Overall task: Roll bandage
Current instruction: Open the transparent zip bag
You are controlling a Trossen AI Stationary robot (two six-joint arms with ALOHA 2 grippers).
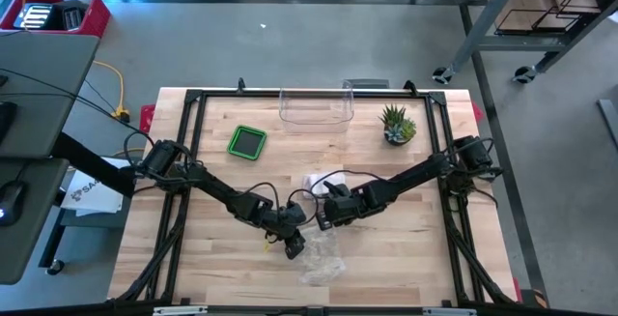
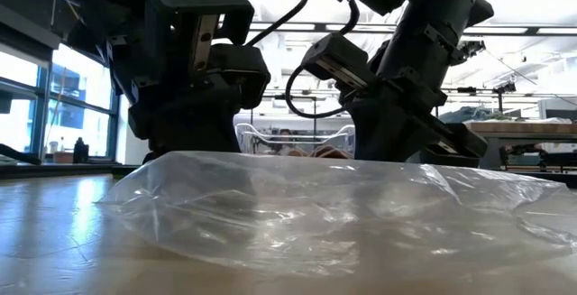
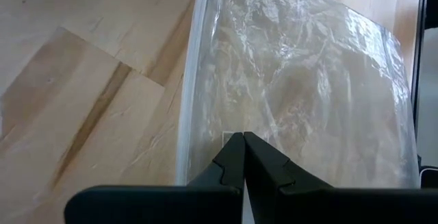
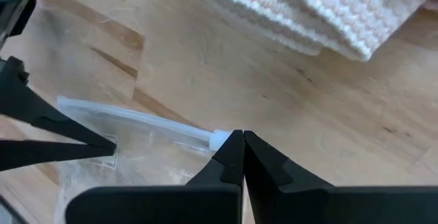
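Clear plastic zip bag (image 3: 301,87) flat on table (image 1: 406,258), contents indiscernible, left gripper (image 3: 243,142) shut with its tips on the film just inside its zipper edge, right gripper (image 4: 237,140) fingers together at slider end, knitted bandage (image 4: 321,8) just beyond.

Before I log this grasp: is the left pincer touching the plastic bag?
Touching. The left wrist view shows the shut left pincer with its tips resting on the clear plastic bag just inside its sealed edge.

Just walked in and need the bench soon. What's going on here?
Both arms are bent over a clear plastic bag at the front of the table. The left gripper is shut at the bag's zip edge; the right gripper is shut at the zip's end. The bandage lies loose beside the bag, not yet rolled.
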